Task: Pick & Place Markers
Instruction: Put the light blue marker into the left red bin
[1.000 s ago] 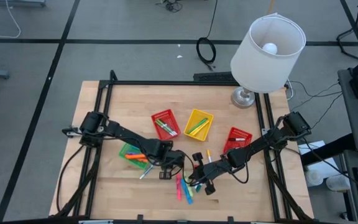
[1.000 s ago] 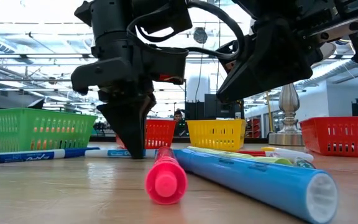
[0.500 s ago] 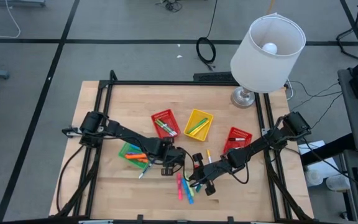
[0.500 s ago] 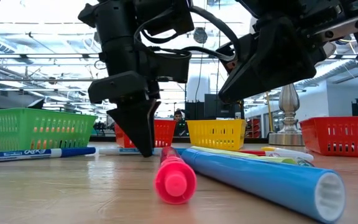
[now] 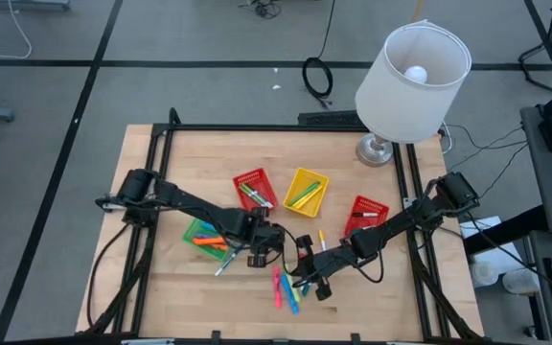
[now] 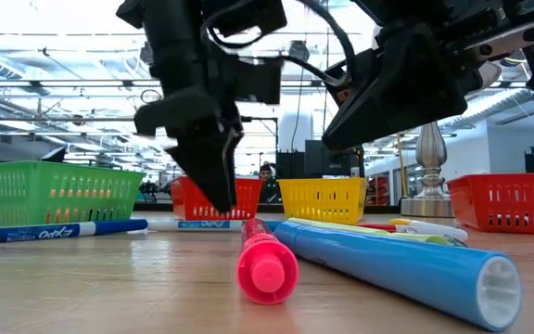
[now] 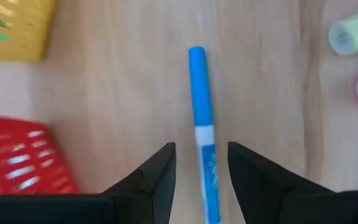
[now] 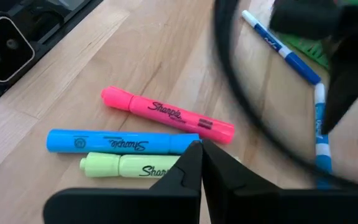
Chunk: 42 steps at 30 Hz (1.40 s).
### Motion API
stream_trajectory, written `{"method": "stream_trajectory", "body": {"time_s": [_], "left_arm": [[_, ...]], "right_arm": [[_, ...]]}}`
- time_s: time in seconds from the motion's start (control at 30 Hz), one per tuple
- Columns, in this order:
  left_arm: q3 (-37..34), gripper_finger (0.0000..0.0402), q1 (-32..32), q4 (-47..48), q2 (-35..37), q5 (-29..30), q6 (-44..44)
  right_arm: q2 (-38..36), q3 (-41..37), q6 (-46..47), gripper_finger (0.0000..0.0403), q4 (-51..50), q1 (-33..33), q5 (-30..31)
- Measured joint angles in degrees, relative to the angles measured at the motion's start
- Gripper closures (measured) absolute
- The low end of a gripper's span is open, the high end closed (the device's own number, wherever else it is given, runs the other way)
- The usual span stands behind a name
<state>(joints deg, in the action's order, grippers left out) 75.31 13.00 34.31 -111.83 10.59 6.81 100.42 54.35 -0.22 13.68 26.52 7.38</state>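
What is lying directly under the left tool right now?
A blue Expo marker lies on the wooden table between the open left tool fingers, not gripped. Its near end is hidden.

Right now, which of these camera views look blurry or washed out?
Right wrist view: a dark cable and the left arm smear across the frame, while the pink marker stays sharp. Low view: bright ceiling glare behind the arms. Left wrist view: the red basket is soft, the blue marker is clear.

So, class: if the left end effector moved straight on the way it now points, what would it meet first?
The left end effector, its fingers open, points down at the table. It would probably meet the blue marker lying between its fingers first, though its height above it is unclear.
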Motion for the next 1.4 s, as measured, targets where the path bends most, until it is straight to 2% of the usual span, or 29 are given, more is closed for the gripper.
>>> {"method": "stream_trajectory", "body": {"time_s": [0.17, 0.3, 0.43, 0.53, 0.63, 0.8, 0.9, 1.03, 1.23, 1.4], "left_arm": [[0.1, 0.0247, 0.0, 0.7, 6.6, -1.1, -1.4], [0.2, 0.0258, 1.9, 5.5, 16.1, -2.0, -2.1], [-1.1, 0.0322, 6.7, 9.1, 28.0, 3.2, -2.2], [-4.7, 0.0384, 11.8, 6.6, 38.8, 7.0, -1.5], [-11.9, 0.0390, 17.3, 0.2, 49.6, 12.2, -0.5], [-27.7, 0.0397, 24.6, -11.6, 66.6, 20.5, -0.7], [-38.6, 0.0395, 26.4, -21.9, 75.4, 24.2, -3.8], [-51.4, 0.0398, 25.3, -34.2, 84.0, 25.5, -6.3], [-63.6, 0.0399, 25.7, -37.0, 95.1, 30.4, -5.4], [-68.8, 0.0399, 25.8, -36.9, 100.2, 30.7, -5.6]], "right_arm": [[0.0, 0.0, 0.0, 0.0403, -0.2, 0.0, -0.1], [0.0, 0.0, 0.0, 0.0403, -0.3, 0.0, -0.1], [0.0, 0.0, 0.8, 0.0403, -0.3, 0.0, 0.0], [0.0, 0.0, 1.1, 0.0403, -0.2, 0.0, 0.0], [0.0, 0.0, 1.1, 0.0403, -0.2, 0.0, 0.0], [0.0, 0.0, 0.7, 0.0403, 0.6, -0.7, 0.1], [0.0, 0.0, -0.1, 0.0403, 3.2, -1.4, 0.1], [0.0, 0.0, -2.3, 0.0403, 5.9, -2.1, 0.1], [0.0, 0.0, -3.9, 0.0403, 7.9, -4.4, 0.1], [0.0, 0.0, -4.7, 0.0403, 8.8, -6.5, 0.1]]}}
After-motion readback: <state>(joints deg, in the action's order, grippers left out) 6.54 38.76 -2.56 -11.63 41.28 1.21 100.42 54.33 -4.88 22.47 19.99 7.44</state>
